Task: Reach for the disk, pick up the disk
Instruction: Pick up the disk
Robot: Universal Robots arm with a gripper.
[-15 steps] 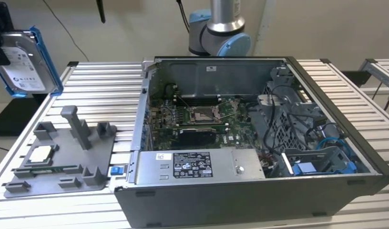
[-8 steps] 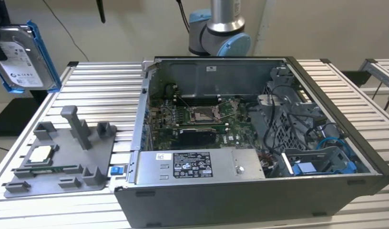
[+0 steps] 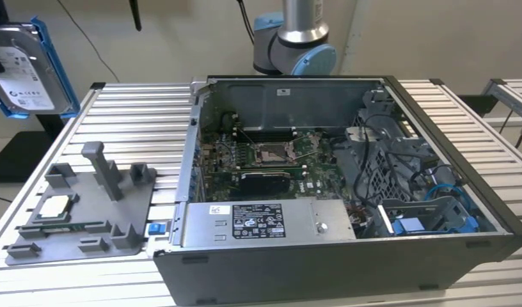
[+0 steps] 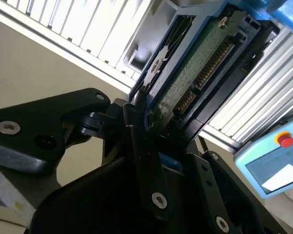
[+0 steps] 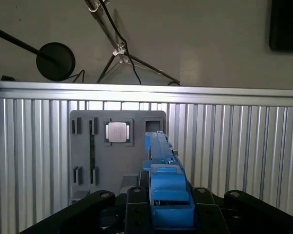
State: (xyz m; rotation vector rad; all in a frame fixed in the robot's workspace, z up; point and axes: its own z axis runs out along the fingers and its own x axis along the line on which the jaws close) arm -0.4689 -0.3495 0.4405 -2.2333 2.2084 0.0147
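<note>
Disk point(image 3: 26, 70): a flat rectangular drive with a silver-grey metal shell and white label, clipped in a bright blue plastic frame. It is held aloft, clear of the table point(image 3: 141, 109), near the table's edge on the exterior view's left. In the second wrist view the underside shows a green circuit board and a row of connector contacts. The gripper point(image 4: 158, 131) is clenched on the disk, its black links pressing the frame's sides.

Likely hazards: the smooth plastic frame may slide in the grip if the arm jolts. The frame may also flex, loosening the drive from its clips. A low pass could knock the disk against the fixture's upright posts or the case point(image 3: 329, 268) wall.

The table is ribbed aluminium slats. The fixture is matte grey, with slots, and seats a square silver chip point(image 5: 116, 131).
</note>
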